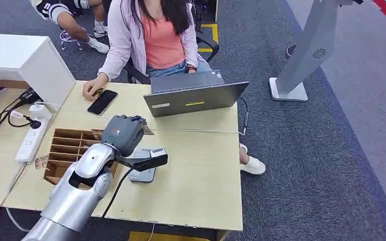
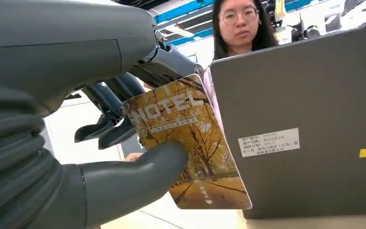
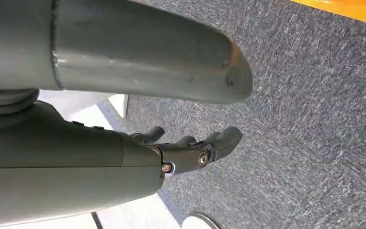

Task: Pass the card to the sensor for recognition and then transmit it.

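My left hand [image 1: 123,131] hovers over the wooden table, above the right end of the slotted card rack [image 1: 68,145]. It pinches a golden hotel card [image 2: 188,143] between thumb and fingers; a corner of the card [image 1: 147,130] pokes out toward the laptop. The grey card sensor [image 1: 143,173] lies on the table just below the hand, partly hidden by my wrist camera. My right hand [image 3: 190,148] hangs over grey carpet with its fingers apart and nothing in it.
An open grey laptop [image 1: 193,95] stands beyond the hand, with a seated person [image 1: 153,35] behind it. Their hand rests by a black phone [image 1: 102,102]. A power strip [image 1: 30,138] and cables lie left. A white box [image 1: 25,60] sits at far left.
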